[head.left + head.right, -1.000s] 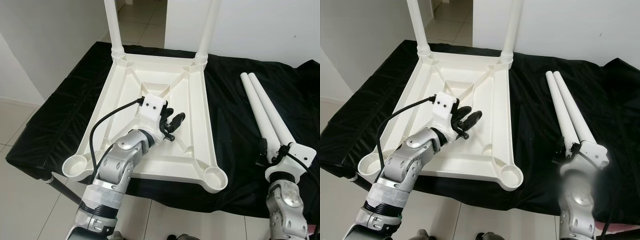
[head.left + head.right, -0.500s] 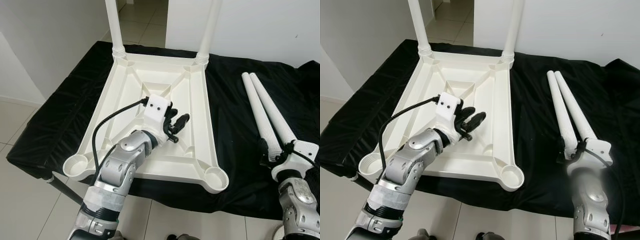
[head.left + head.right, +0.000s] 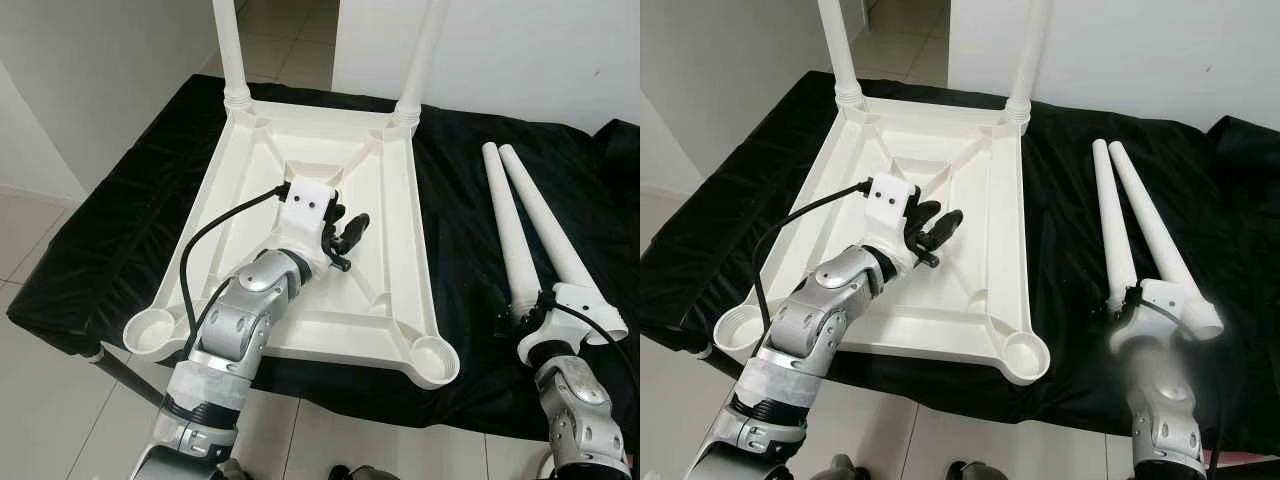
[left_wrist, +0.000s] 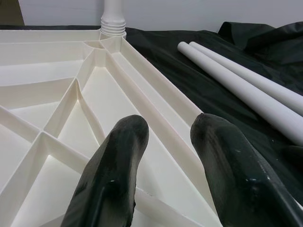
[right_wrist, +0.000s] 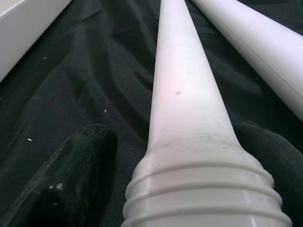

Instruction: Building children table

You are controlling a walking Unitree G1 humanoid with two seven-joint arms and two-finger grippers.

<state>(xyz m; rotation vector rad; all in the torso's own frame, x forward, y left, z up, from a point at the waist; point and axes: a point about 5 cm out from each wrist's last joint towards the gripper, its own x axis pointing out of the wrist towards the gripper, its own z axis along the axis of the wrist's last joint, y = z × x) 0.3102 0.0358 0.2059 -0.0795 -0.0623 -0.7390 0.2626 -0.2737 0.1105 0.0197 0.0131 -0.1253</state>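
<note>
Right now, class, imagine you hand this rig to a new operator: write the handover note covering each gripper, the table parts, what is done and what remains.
Left gripper: open, holding nothing, hovering over the ribbed underside of the upside-down white plastic tabletop.
Right gripper: open, its fingers straddling the threaded end of the nearer loose white plastic leg; not yet closed on it.
Parts: tabletop lies on the black cloth; second loose leg lies beside the first.
Done: two legs stand in the far corner sockets.
Left: grip the leg, fit it into the near right socket, then the other into the near left socket.
</note>
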